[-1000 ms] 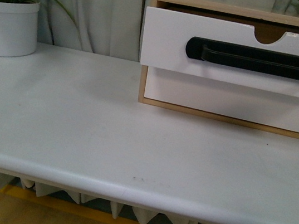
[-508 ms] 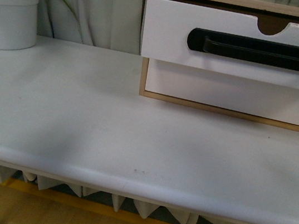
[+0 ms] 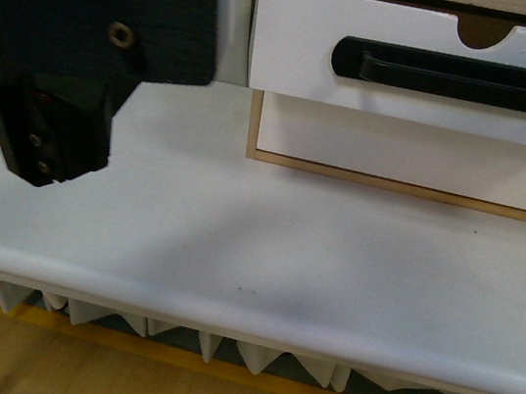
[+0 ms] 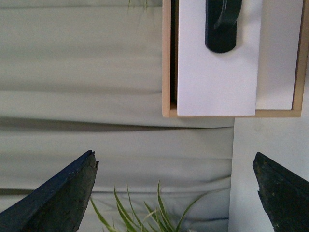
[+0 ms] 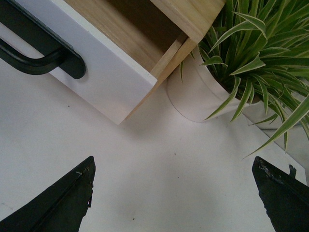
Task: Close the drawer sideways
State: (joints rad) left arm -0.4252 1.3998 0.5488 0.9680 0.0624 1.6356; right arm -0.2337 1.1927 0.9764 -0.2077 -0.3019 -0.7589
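The drawer [image 3: 296, 43] is white with a long black bar handle [image 3: 459, 78] and a semicircular notch. It stands pulled out of the light-wood cabinet [image 3: 393, 186] at the table's back right. My left arm [image 3: 78, 41] fills the upper left of the front view; its fingers do not show there. In the left wrist view my left gripper [image 4: 174, 157] is open and empty, some way from the drawer [image 4: 215, 82]. In the right wrist view my right gripper [image 5: 174, 162] is open and empty over the table, near the drawer's other end [image 5: 106, 82], with its wood inside showing.
A lower white drawer front [image 3: 398, 153] without a handle sits under the drawer. A potted plant [image 5: 193, 96] stands right beside the cabinet's right side. Another plant [image 4: 145, 212] shows by the curtain on the left. The white table [image 3: 265, 247] ends at a rounded front edge.
My left arm has come into the front view at the upper left and hides the left plant pot. The cabinet sits a little higher in the picture. The drawer stays pulled out.
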